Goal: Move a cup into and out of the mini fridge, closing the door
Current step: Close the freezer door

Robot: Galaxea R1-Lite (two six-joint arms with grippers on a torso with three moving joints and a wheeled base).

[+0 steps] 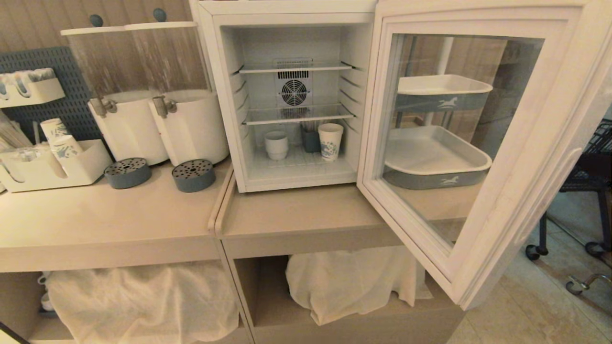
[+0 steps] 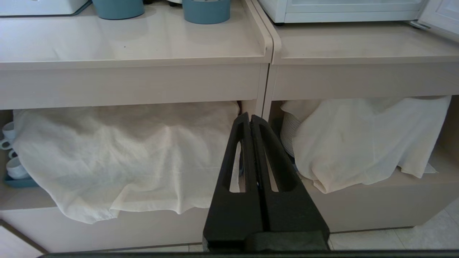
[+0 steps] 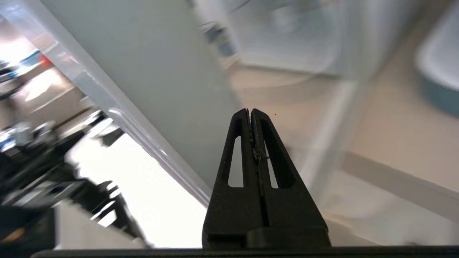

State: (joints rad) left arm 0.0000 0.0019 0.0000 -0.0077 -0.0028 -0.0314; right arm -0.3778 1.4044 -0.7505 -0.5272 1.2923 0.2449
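Observation:
The white mini fridge [image 1: 224, 95] stands open on the counter. Its glass-windowed door [image 1: 516, 157] swings out wide to the right. Inside, on the fridge floor, the small white cup [image 1: 277, 145] sits at the left, with a blue-patterned paper cup [image 1: 330, 141] to its right. Neither arm shows in the head view. My right gripper [image 3: 250, 111] is shut and empty, close beside the white frame of the door [image 3: 143, 82], which is blurred in its view. My left gripper [image 2: 249, 117] is shut and empty, low down in front of the counter's lower shelf.
Two white drink dispensers [image 1: 158, 95] with blue drip cups [image 1: 193, 175] stand left of the fridge. A holder with paper cups [image 1: 52, 162] sits at the far left. White cloths [image 1: 143, 301] cover the lower shelves. A black wheeled cart [image 1: 593, 191] stands right of the door.

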